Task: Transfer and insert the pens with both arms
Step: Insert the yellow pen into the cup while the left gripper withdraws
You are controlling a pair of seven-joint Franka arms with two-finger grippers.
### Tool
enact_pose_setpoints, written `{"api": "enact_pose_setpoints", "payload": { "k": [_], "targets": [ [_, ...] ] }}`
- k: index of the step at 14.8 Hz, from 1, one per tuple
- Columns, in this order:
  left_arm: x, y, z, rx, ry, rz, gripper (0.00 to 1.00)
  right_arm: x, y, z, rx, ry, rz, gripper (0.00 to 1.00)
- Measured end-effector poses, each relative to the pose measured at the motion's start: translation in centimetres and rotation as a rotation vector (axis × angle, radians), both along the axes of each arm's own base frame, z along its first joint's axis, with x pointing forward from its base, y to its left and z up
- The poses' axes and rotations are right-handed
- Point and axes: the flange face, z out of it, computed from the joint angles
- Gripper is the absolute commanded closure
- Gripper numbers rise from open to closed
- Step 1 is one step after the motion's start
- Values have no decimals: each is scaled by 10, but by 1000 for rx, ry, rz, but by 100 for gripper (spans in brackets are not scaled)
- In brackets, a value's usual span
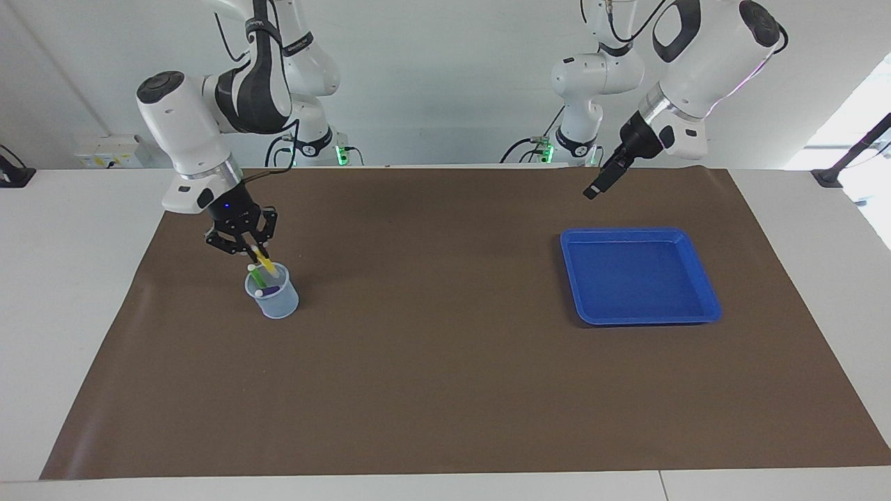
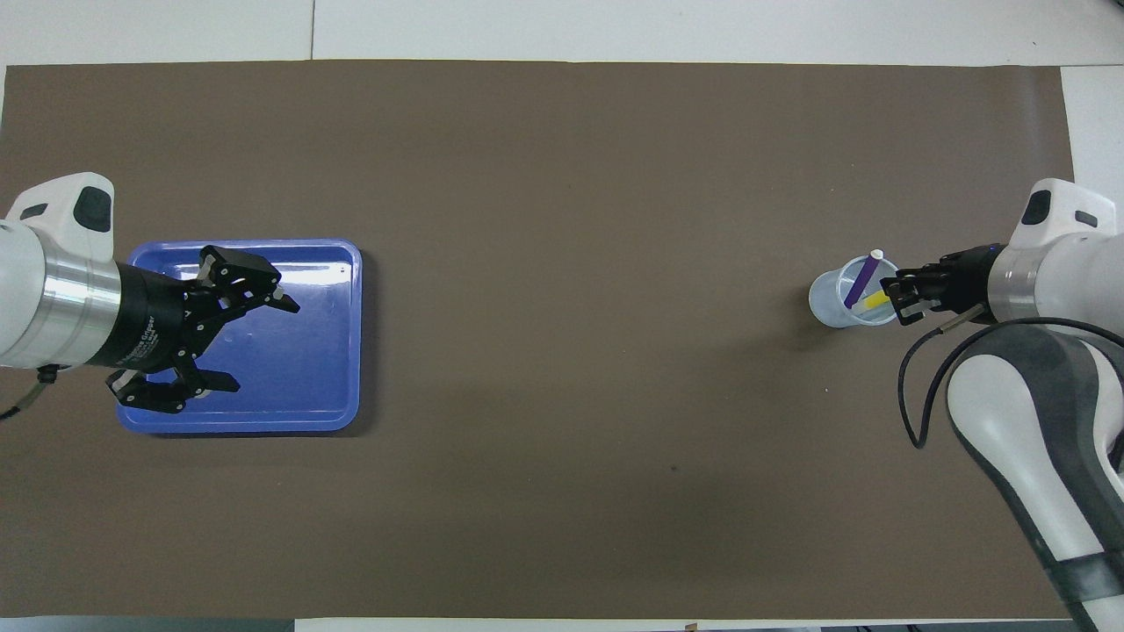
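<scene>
Right tool (image 1: 255, 251) clenches the yellow pen (image 1: 265, 264), tip inside the cup (image 1: 273, 292); overhead shows left tool (image 2: 255, 338) released above the tray (image 2: 342, 254).

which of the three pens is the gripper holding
The yellow pen, pinched by the right gripper over the cup; the green pen and purple pen stand free inside it.
</scene>
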Motion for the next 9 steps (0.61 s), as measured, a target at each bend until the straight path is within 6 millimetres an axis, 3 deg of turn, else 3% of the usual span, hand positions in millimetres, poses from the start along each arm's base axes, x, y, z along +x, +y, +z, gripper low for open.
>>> {"api": "enact_pose_setpoints", "payload": {
  "k": [4,9],
  "targets": [
    [15,19,31,155,14,-284,0,3,-2,-18,-3,-5,11,100],
    [16,22,52,246,30,-680,0,3,0,-30,-1,13,19,100]
  ]
}}
